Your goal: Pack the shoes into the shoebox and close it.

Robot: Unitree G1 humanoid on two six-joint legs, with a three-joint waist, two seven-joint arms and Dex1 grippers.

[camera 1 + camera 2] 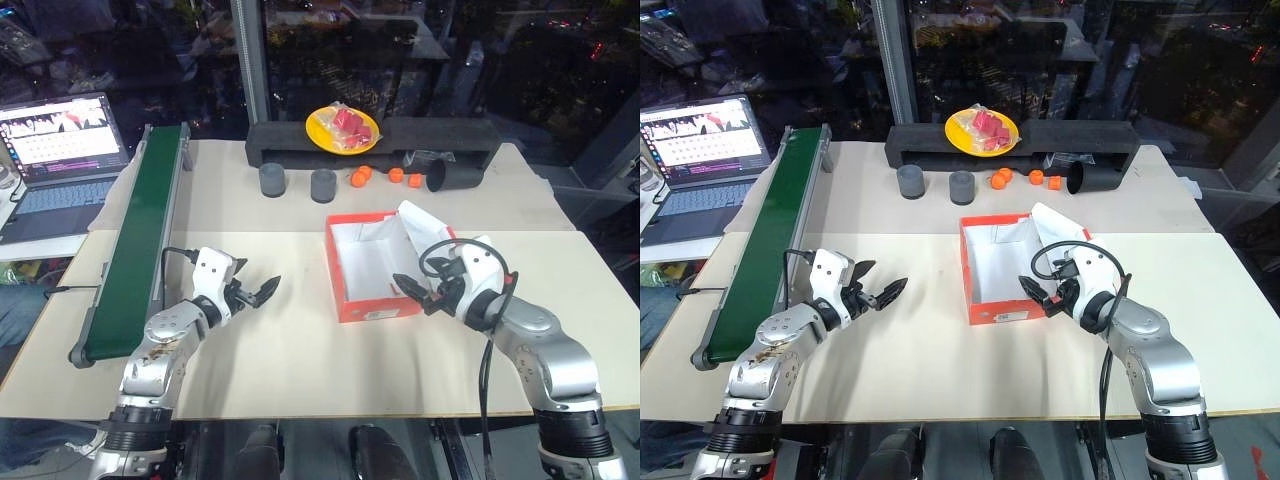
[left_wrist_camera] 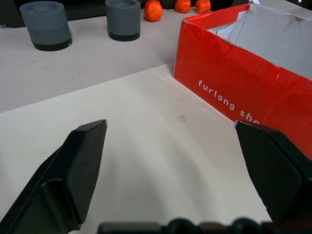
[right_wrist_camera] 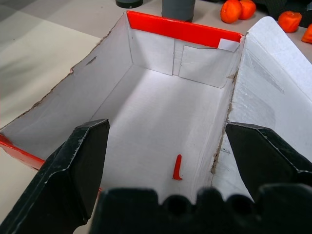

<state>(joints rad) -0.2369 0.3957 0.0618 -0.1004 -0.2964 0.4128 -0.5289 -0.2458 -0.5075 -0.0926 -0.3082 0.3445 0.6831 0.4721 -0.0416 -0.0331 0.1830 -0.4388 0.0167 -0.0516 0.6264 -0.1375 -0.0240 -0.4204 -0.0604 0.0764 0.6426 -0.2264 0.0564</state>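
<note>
Presently, working from the robot's left: a laptop (image 1: 60,150) stands open at the far left edge, and beside it a long green conveyor belt (image 1: 135,250) runs away from the robot along the table (image 1: 300,370).

The left gripper (image 1: 262,291) hovers over bare table, jaws released and spread wide, grasping nothing. Its wrist view shows the shoebox's red side wall, printed in white, lying ahead and toward the robot's right, apart from the fingers.

At the far side sit 2 grey cups (image 1: 297,182), 4 small orange fruits (image 1: 386,177), a black cup (image 1: 452,177) on its side, and a long black foam tray (image 1: 372,140) carrying a yellow plate (image 1: 342,130) of red pieces.

The shoebox (image 1: 372,264) stands right of centre, open, white inside, its long axis running away from the robot. Its lid (image 1: 425,228) is thrown back on the right side. The box holds only a small red scrap (image 3: 177,168); no shoe lies inside it.

The right gripper (image 1: 411,290) hangs at the box's near right corner, jaws released and wide, empty, pointing into the open box.

Judgement: packing has not begun. The right arm is plainly the nearer to the box and to the lid's hinge side; the left is well apart from it. The shoes cannot be located on the table, so which arm should fetch them cannot be settled from these views.
</note>
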